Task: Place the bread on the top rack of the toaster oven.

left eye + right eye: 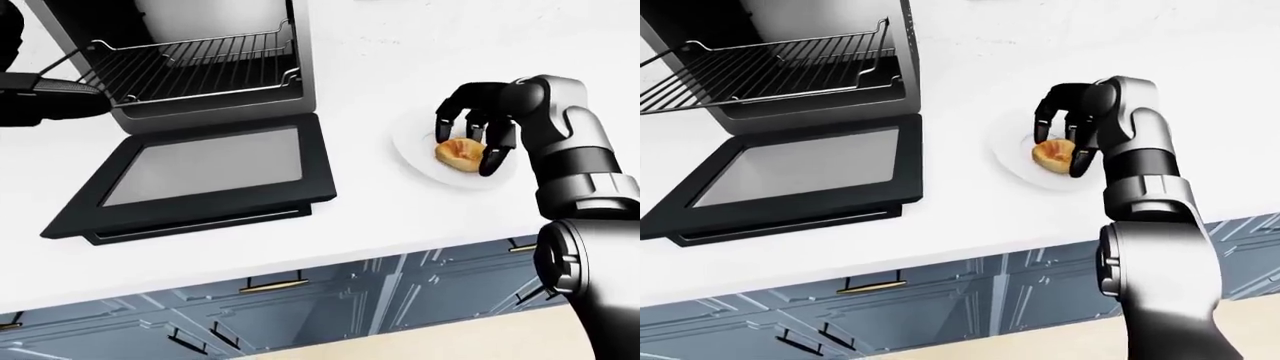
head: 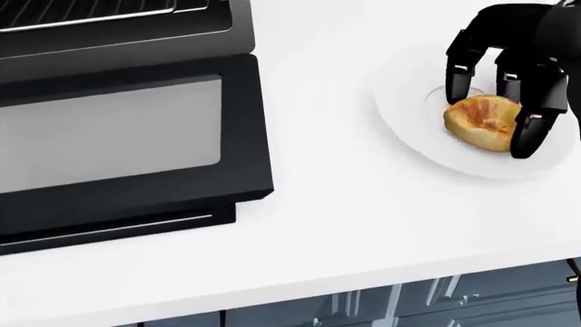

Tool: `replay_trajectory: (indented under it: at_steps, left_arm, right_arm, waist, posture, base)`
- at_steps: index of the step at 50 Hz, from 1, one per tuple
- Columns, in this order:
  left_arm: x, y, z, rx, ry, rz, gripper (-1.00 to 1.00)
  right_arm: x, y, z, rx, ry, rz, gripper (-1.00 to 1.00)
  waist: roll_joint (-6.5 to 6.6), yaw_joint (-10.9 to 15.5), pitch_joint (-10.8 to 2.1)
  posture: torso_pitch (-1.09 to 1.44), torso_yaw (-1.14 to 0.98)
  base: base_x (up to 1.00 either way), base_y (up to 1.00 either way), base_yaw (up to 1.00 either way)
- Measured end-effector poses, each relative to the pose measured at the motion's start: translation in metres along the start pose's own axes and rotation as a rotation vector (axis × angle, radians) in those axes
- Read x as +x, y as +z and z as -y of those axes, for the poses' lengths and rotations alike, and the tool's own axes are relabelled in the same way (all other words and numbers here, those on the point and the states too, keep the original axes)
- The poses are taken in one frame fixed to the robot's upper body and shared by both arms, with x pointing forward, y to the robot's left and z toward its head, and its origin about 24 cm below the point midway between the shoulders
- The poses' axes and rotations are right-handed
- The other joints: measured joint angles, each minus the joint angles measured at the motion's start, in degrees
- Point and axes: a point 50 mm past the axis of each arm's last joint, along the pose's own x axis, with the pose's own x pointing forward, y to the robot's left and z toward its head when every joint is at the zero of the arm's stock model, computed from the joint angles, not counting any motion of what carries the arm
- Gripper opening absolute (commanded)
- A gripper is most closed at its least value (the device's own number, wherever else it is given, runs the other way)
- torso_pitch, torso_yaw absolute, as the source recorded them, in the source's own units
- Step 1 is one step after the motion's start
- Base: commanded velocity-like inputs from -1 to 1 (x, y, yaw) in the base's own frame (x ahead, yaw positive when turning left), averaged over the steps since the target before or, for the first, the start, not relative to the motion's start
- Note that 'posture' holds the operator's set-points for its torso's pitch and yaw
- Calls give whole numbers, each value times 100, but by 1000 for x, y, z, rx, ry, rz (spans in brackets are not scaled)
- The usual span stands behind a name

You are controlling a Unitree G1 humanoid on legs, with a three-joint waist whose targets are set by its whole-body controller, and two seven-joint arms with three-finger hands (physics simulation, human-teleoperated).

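Observation:
The bread (image 2: 481,122), a golden bun, lies on a white plate (image 2: 409,129) at the right of the head view. My right hand (image 2: 492,121) hangs over it with its black fingers (image 2: 531,133) curled down on both sides of the bun, which rests on the plate. The toaster oven (image 1: 215,112) stands at the upper left with its glass door (image 1: 200,176) folded down flat on the counter. Its wire top rack (image 1: 200,64) is slid partly out. My left hand (image 1: 40,97) is a dark shape at the rack's left edge; its fingers are unclear.
The white counter (image 2: 345,218) runs between the oven door and the plate. Its near edge crosses the bottom of the views, with blue-grey drawers (image 1: 300,300) and brass handles below. My right forearm (image 1: 1140,172) rises from the lower right.

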Motion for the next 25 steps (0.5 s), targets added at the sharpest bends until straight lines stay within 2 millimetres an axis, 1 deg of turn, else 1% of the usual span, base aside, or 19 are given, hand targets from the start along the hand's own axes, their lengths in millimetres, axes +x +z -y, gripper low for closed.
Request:
replay_trajectory:
  at_steps: [3,6,14,19,25]
  left_arm:
    - [0,0,0,0,1,0,100]
    - [0,0,0,1,1,0,100]
    - [-1,2,-1,3,3,3,100]
    - [-2,3,-1,2,6,5,100]
    - [-1,1,-2,0,6,2,100]
  right_arm:
    - [-1,-1,3,14,-9,-6,-94]
    - [-3,-2,10,42,-34,-13,-93]
    - [-18,2,38,97,-126,-13,-93]
    - [-30,11,58,123,-181,14,-93]
    - [-44,29,78,146,-230,83,-93]
  waist:
    - [14,-3,14]
    - [35,-9,29]
    - [67,-25,41]
    - [74,-41,54]
    - [84,-51,74]
  posture:
    - [0,0]
    - [0,0]
    - [0,0]
    - [0,0]
    - [0,0]
  base:
    - [0,0,0]
    - [0,0,0]
    - [0,0,0]
    - [0,0,0]
    - [0,0,0]
